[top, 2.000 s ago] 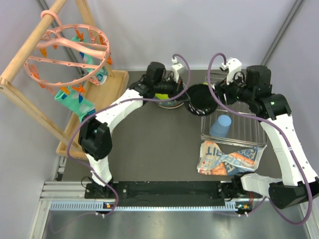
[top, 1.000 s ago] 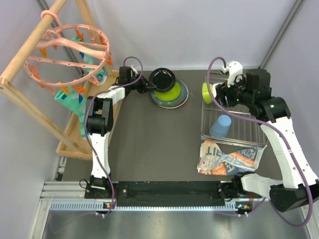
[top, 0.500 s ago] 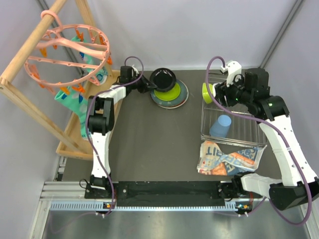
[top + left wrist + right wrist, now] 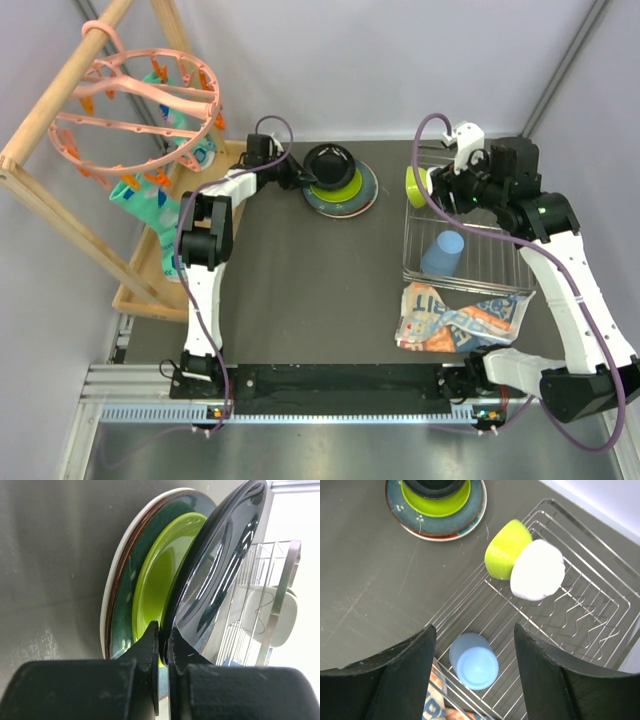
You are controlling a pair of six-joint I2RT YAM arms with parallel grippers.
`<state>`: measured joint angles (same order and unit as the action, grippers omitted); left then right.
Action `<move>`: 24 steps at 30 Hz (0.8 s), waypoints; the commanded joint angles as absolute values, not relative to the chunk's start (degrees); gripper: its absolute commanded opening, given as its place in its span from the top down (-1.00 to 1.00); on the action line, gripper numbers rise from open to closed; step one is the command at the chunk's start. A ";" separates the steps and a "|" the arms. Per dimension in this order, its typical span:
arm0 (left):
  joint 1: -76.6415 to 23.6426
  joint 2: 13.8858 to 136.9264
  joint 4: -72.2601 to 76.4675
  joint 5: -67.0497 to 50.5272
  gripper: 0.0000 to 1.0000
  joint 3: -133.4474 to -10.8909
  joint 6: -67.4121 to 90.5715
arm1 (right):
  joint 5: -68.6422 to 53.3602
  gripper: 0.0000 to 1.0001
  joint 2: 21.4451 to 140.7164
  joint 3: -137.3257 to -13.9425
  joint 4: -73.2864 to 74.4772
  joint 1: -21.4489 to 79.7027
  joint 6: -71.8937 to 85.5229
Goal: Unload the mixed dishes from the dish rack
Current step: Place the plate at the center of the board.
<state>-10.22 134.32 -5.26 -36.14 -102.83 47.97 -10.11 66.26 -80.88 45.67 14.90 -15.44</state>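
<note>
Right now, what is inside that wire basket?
Three pieces sit in the dish rack: a lime-green bowl, a white bowl propped next to it, and a light blue cup. The cup's opening faces away, so its inside is hidden, as is whatever the bowls cover.

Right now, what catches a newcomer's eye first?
The left pincer clamps a glossy black dish tilted over the stacked teal speckled plate and lime-green plate, far centre. In the silver wire rack on the right sit a lime-green bowl, white bowl and light blue cup.
</note>
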 commanded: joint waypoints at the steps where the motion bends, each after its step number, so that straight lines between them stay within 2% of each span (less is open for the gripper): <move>1: -10.63 133.95 -5.53 -35.77 1.00 -105.47 46.14 | -9.76 -0.27 65.39 -79.98 43.77 15.56 -15.91; 10: -11.60 134.30 -6.33 -35.51 0.99 -105.56 45.62 | -9.58 -0.27 65.30 -79.63 43.77 15.56 -16.00; 14: -11.86 134.47 -6.50 -36.03 0.76 -105.82 45.44 | -9.67 -0.28 65.39 -79.63 43.77 15.56 -16.00; 17: -11.95 134.56 -6.50 -36.04 0.67 -105.91 45.44 | -9.67 -0.28 65.48 -79.63 43.59 15.56 -16.08; 24: -12.22 134.38 -6.85 -35.95 0.61 -105.82 45.00 | -9.67 -0.28 65.48 -79.63 43.77 15.56 -16.08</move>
